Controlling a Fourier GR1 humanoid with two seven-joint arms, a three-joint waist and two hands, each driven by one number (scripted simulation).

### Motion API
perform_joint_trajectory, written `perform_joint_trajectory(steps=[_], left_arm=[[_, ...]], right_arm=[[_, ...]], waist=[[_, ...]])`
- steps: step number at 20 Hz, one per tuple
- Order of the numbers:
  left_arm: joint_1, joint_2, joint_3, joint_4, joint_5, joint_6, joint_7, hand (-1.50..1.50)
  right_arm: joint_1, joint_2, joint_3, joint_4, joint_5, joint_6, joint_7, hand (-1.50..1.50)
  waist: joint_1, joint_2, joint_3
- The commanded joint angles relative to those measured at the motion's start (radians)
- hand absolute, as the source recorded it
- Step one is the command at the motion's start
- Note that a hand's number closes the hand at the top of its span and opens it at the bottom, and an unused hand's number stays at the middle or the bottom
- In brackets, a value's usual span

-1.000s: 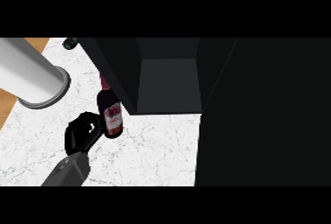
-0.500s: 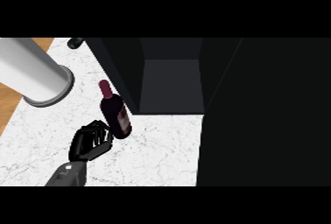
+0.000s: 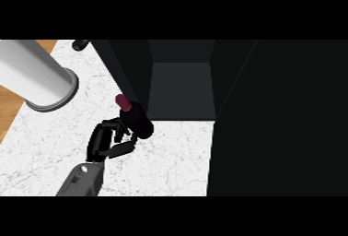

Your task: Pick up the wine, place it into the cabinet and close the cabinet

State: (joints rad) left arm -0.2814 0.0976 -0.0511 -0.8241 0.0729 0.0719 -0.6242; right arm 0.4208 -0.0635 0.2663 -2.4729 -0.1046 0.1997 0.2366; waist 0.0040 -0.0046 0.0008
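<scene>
A: Left to right: grey cylinder (image 3: pixel 41 76) at rear left, then the left hand (image 3: pixel 108 140) over the marble counter (image 3: pixel 170 166), fingers curled against the lower body of the wine bottle (image 3: pixel 138 120).
B: Bottle position?
A: Leaning, red cap (image 3: pixel 122 101) up-left, just before the open cabinet (image 3: pixel 182 87). Judged glass — heavy, rigid, slick, breakable. Hold the wide body, not the neck.
B: Label?
A: None readable — dark side faces up.

A grey cylinder (image 3: pixel 37 73) stands on the white marble counter (image 3: pixel 163 161) — wood floor (image 3: pixel 10 99) alongside.
</scene>
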Motion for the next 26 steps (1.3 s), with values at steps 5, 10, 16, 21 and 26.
perform_joint_trajectory(steps=[5, 10, 16, 21, 26], left_arm=[[-0.045, -0.049, -0.065, -0.22, -0.051, 0.11, 0.271, 1.5], [-0.098, -0.079, -0.141, -0.229, -0.16, 0.211, 0.36, 1.5], [-0.183, -0.097, -0.206, -0.227, -0.155, 0.293, 0.452, 1.5], [-0.25, -0.096, -0.258, -0.175, -0.052, 0.344, 0.466, 1.5], [-0.316, -0.095, -0.313, -0.16, -0.062, 0.449, 0.586, 1.5]], right_arm=[[0.027, -0.016, -0.031, -0.118, -0.088, 0.01, 0.064, -1.5], [0.036, -0.008, -0.03, -0.094, -0.094, 0.015, 0.06, -1.5], [0.116, -0.021, -0.065, -0.116, -0.125, 0.076, -0.012, -1.5], [0.059, -0.01, -0.088, -0.084, -0.142, 0.061, 0.016, -1.5], [0.053, -0.003, -0.094, -0.068, -0.128, 0.066, -0.002, -1.5]], waist=[[-0.007, 0.0, 0.0], [-0.011, 0.002, 0.0], [-0.023, 0.001, 0.0], [-0.03, 0.007, -0.001], [-0.036, 0.006, -0.001]])
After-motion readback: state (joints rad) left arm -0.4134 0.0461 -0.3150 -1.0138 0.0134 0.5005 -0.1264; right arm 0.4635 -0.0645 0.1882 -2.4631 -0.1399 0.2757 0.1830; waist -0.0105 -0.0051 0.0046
